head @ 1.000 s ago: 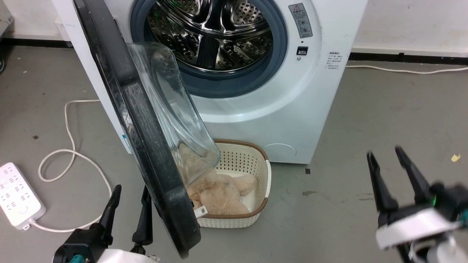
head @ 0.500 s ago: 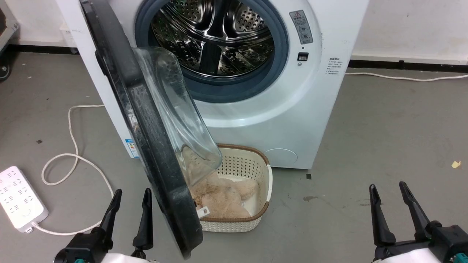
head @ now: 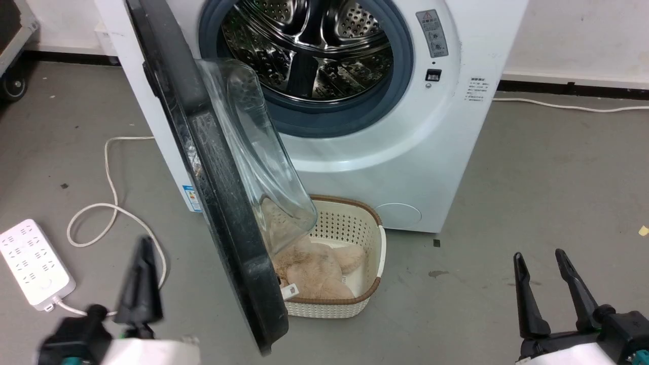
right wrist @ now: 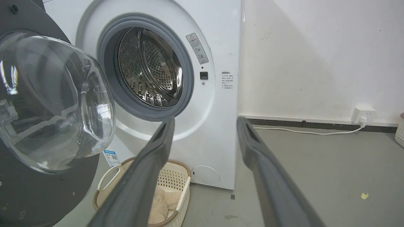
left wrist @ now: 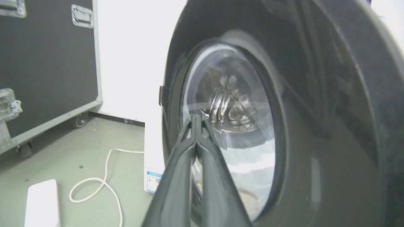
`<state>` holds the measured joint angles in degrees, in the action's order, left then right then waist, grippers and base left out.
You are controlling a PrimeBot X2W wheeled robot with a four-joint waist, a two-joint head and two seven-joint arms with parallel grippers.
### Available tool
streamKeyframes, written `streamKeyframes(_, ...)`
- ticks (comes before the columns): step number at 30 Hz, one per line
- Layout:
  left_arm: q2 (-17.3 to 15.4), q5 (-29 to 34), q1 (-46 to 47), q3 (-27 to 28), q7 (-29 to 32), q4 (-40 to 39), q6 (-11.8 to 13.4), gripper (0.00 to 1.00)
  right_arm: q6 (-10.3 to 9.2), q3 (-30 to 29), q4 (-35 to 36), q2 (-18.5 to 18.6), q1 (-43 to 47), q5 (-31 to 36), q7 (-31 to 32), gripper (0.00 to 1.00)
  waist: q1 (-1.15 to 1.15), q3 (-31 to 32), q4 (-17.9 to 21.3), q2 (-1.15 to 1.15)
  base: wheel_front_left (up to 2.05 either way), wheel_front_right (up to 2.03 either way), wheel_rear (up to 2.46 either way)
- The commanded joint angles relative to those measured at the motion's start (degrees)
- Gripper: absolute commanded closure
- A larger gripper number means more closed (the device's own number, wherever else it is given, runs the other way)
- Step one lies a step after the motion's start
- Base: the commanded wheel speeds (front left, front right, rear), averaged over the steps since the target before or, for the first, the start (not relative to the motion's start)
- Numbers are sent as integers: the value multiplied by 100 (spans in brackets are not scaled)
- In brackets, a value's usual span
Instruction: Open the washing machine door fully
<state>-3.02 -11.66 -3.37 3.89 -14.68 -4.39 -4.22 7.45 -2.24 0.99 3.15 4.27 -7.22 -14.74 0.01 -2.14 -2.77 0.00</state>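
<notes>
Half the swing looks done: the washing machine door (head: pixel 218 203) stands out edge-on from the washing machine (head: pixel 405 162), hinged at the machine's left side, glass bowl turned toward the drum (head: pixel 309 45). To finish, we judge a steady push on the black rim, clear of the glass, should carry it toward the machine's left flank. Our left gripper (left wrist: pixel 196 117), fingers pressed together, points at the door's outer face; our right gripper (head: pixel 538 255), fingers apart and empty, hovers before the machine, to its right. The left wrist view gives that glossy face; the right wrist view, the bowl's bulge and the laundry basket (right wrist: pixel 172 181) at the machine's foot.
</notes>
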Motion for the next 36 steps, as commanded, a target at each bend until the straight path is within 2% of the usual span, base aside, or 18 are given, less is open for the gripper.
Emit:
streamKeyframes(1,1,-44,105,79,-32,-208,75,100,3,-17,42,-26,-29,-49,-26,0,-1,11,-13,0,0,0,0)
streamKeyframes(6,10,-344,511,204,-32,-1132,307,100,3,-60,56,-26,-13,-64,-26,0,-1,61,-94,0,0,0,0)
streamKeyframes(10,12,-282,908,31,-2,-1774,409,100,3,-107,45,-26,31,-52,-26,0,-1,149,-165,0,0,0,0)
streamKeyframes(15,-34,-89,1298,-349,510,-2563,404,100,3,-74,46,-27,9,-46,-26,0,-1,232,-169,0,0,0,0)
streamKeyframes(19,-27,-67,1309,-853,1061,-2886,346,100,3,-100,80,-27,-7,-69,-26,0,-1,253,-164,0,0,0,0)
streamKeyframes(24,-11,-128,979,-1782,1718,-2856,288,100,3,-105,88,-27,4,-121,-26,0,-1,235,-171,0,0,0,0)
streamKeyframes(29,1,-255,581,-2551,1920,-2486,291,100,3,-106,71,-27,-18,-136,-26,0,-1,181,-170,0,0,0,0)
streamKeyframes(33,5,-323,343,-2916,1918,-1950,327,100,3,-93,67,-27,-57,-144,-26,0,-1,122,-162,0,0,0,0)
streamKeyframes(36,7,-331,161,-3021,2018,-1441,486,100,3,-92,57,-27,-82,-157,-26,0,-1,90,-153,0,0,0,0)
